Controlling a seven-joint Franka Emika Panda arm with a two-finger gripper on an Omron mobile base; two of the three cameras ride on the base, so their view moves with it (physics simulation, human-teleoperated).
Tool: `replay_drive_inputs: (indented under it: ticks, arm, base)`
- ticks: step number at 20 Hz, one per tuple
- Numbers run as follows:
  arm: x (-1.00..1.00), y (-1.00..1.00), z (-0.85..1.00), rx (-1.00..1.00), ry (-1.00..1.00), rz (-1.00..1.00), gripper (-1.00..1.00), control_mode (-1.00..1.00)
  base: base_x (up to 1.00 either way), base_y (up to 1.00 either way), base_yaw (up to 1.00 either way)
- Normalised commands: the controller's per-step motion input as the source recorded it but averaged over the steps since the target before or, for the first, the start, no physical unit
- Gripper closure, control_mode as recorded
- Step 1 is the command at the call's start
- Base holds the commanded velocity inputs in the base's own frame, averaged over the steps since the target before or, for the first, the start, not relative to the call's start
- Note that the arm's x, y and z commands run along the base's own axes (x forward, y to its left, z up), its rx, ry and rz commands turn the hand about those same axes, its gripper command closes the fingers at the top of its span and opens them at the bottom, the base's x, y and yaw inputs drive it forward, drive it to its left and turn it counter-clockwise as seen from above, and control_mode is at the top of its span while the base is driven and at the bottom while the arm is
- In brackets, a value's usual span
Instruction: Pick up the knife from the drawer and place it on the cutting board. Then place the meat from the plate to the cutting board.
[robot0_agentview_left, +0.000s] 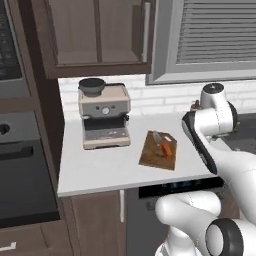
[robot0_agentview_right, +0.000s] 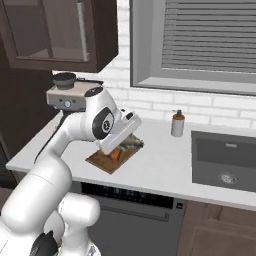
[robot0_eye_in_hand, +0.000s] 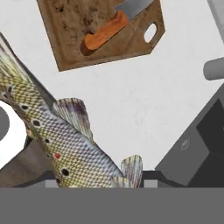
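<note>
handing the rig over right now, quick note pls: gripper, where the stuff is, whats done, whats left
Gripper: shut on the meat, the fish held above the counter beside the cutting board.
Knife: lying on the cutting board, orange handle and blade both on it.
Done: knife placed; meat picked up.
Left: carry the meat over the board, set it down next to the knife, release.

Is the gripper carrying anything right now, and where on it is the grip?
Yes, the meat, a speckled fish, hangs close under the hand above the counter, short of the cutting board where the knife lies. The fingers are hidden, so the exact hold point cannot be told.
</note>
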Motion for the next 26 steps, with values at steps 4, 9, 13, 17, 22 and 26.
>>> replay_drive_inputs:
  ticks: [4, 9, 13, 17, 22, 26]
  arm:
    - [0.0, 0.0, 0.0, 0.0, 0.0, 0.0, 1.0, 1.0]
    - [0.2, 0.31, -0.16, -0.01, 0.0, -0.11, 1.0, -1.0]
    - [0.35, 0.05, -0.41, 0.03, 0.0, -0.44, 1.0, -1.0]
    - [0.39, -0.24, -0.51, 0.1, 0.0, -0.58, 1.0, -1.0]
    - [0.39, -0.06, -0.37, 0.07, 0.0, -0.31, 1.0, -1.0]
    - [0.34, -0.2, -0.29, 0.12, -0.02, 0.0, 1.0, -1.0]
  base:
    - [0.25, 0.99, -0.12]
    - [0.08, 0.34, -0.1]
    - [0.0, 0.0, 0.0]
    - [0.0, 0.0, 0.0]
    - [0.0, 0.0, 0.0]
    - [0.0, 0.0, 0.0]
